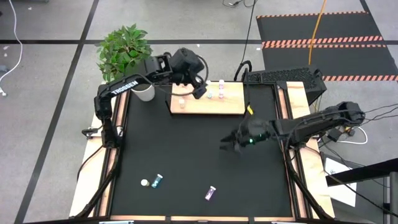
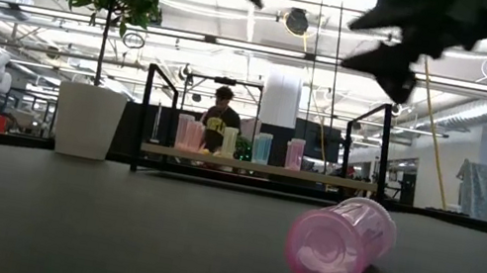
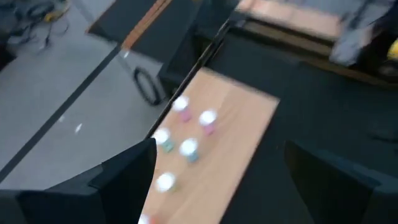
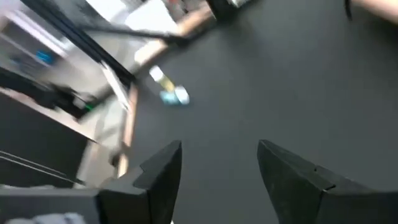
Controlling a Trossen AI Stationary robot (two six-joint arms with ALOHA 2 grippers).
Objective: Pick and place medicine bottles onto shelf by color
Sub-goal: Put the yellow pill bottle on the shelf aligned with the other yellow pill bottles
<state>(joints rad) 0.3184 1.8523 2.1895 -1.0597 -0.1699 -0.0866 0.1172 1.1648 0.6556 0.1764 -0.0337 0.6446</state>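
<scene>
While both jaws hang spread and empty, the toppled pink plastic bottle (image 1: pixel 211 193) looks light and roll-prone, best pinched across its body

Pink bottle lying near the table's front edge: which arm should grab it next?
Right, probably. The right gripper is open, empty, over mid-table, nearer the pink bottle. The left gripper is open above the shelf at the far side.

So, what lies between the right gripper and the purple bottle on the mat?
Only bare black mat in the high view; right gripper hangs open above, purple bottle lies alone.
</scene>
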